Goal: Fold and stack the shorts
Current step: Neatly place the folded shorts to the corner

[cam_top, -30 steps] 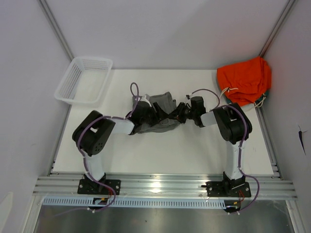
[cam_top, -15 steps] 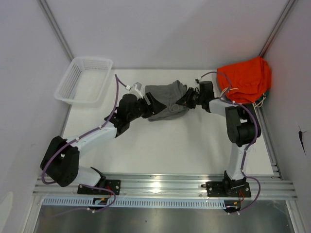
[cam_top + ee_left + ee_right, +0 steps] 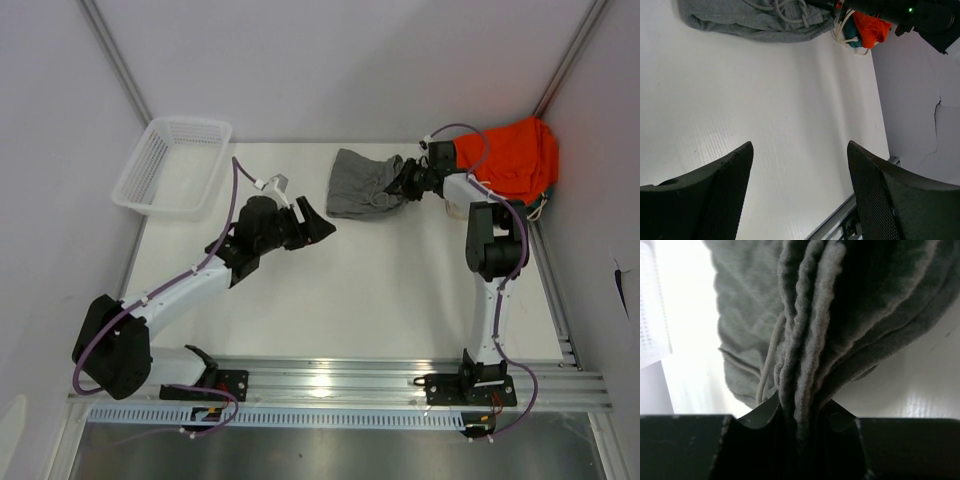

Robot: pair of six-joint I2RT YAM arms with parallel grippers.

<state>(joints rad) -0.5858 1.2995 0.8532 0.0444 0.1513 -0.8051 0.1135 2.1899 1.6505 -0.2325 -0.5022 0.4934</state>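
Grey jersey shorts (image 3: 362, 183) lie bunched at the far middle of your table (image 3: 400, 295), their right end pinched tight in your right gripper (image 3: 402, 184). Only your right wrist camera shows the stacked folds wedged between the jaws, a pale drawstring beside them. Your left gripper (image 3: 322, 222) hangs spread wide, holding nothing, near the shorts but apart from them. Its wrist view catches the orange garment (image 3: 870, 29) just beyond them.

- left arm (image 3: 185, 288): white links, black joint housings, purple cable clipped alongside
- right arm (image 3: 488, 315): same white-black build, purple cable loops
- base plates (image 3: 205, 383): black
- left gripper (image 3: 799, 150): matte black fingers (image 3: 715, 200), fine mesh texture
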